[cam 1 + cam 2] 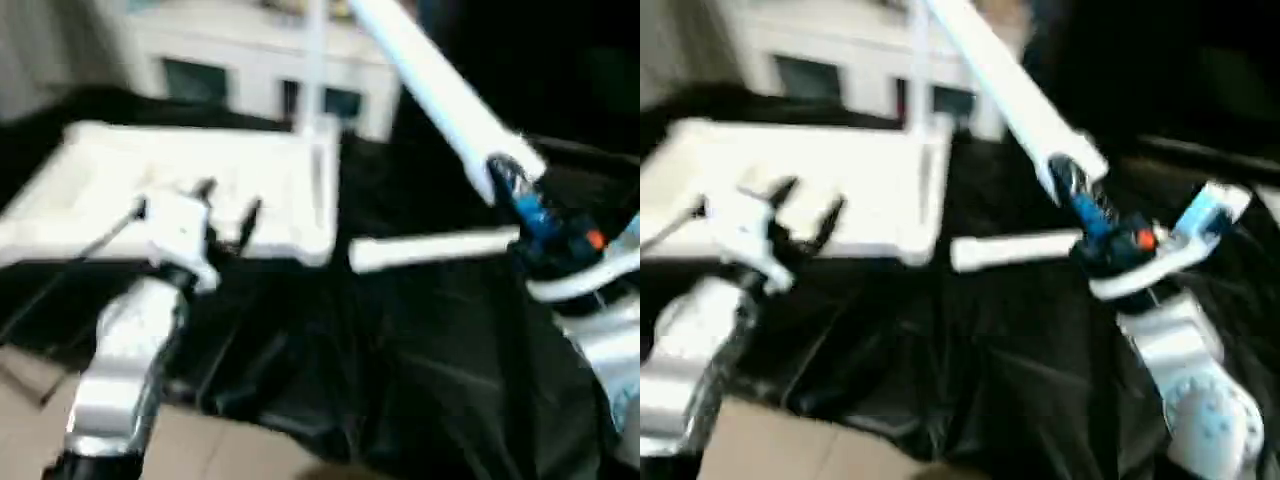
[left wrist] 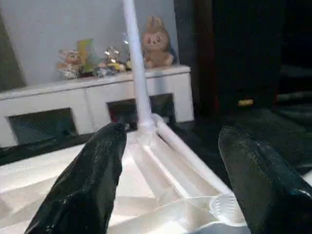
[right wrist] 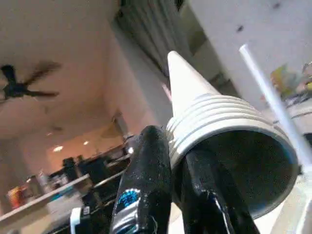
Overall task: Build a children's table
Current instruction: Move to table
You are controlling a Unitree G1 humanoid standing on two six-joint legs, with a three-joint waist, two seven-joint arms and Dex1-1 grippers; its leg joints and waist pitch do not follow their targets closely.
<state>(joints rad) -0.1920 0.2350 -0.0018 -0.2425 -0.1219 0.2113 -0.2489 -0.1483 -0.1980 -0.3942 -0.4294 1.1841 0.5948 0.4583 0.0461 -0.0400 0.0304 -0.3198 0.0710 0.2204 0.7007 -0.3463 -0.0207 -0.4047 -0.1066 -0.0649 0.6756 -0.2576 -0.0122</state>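
Right gripper [image 3: 168, 195]: the two black fingers are pinching the rim of the ribbed, open end of a long white tapered plastic tube leg [image 1: 440, 85], one finger outside the wall and one inside the hollow mouth. In the head views this held leg is slanting from centre right up toward the top middle of the frame, narrow tip high. Judgement: gripping at the socket end is leaving that end free to be turned down and steered into a corner.

Left gripper [image 1: 228, 212]: fingers are standing wide apart, holding nothing, hovering over the near right part of the white plastic rectangular tabletop [image 1: 120, 165]. Judgement: it is waiting there to brace the top while the leg is being pressed in.

The tabletop is lying underside up in the upper left of the head frame, on a black crinkled cloth [image 1: 400, 370]; its raised ribs are showing between the left fingers in the left wrist view. One fitted white leg [image 2: 136, 68] is already standing upright in the far right corner socket. An empty round corner socket [image 2: 222, 207] is sitting at the near right corner, probably the next target.

A second loose white tube leg [image 1: 430, 250] is lying flat on the cloth at mid frame, just right of the tabletop.

Behind, a white cabinet with dark glass doors [image 2: 63, 105] is carrying a plush toy [image 2: 156, 41]
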